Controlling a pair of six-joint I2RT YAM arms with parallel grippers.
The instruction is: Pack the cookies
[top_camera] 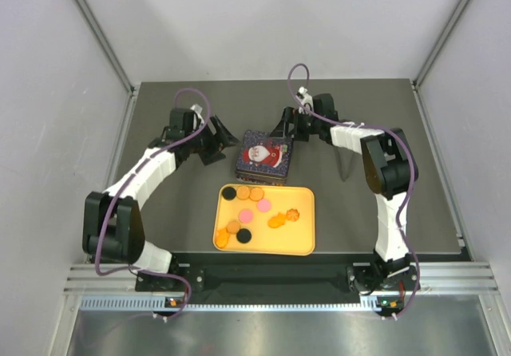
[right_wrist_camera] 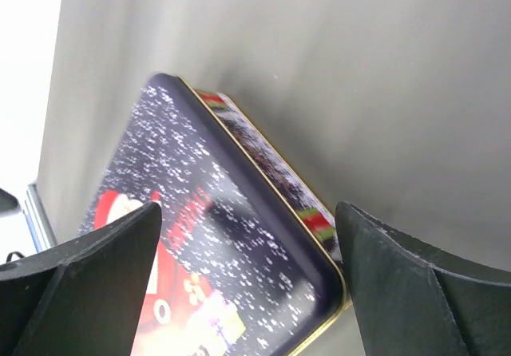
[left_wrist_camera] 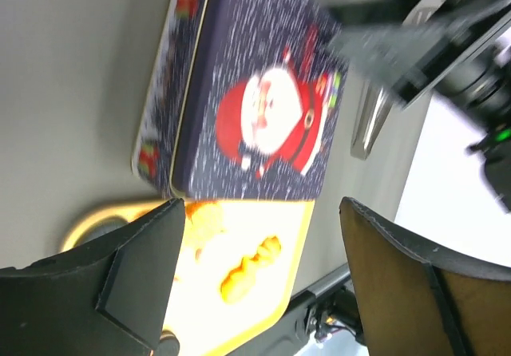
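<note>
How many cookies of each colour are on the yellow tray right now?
Black cookies: 2
Pink cookies: 2
Orange or tan cookies: about 7; some overlap, so this count is not exact
Total on the yellow tray: about 11
</note>
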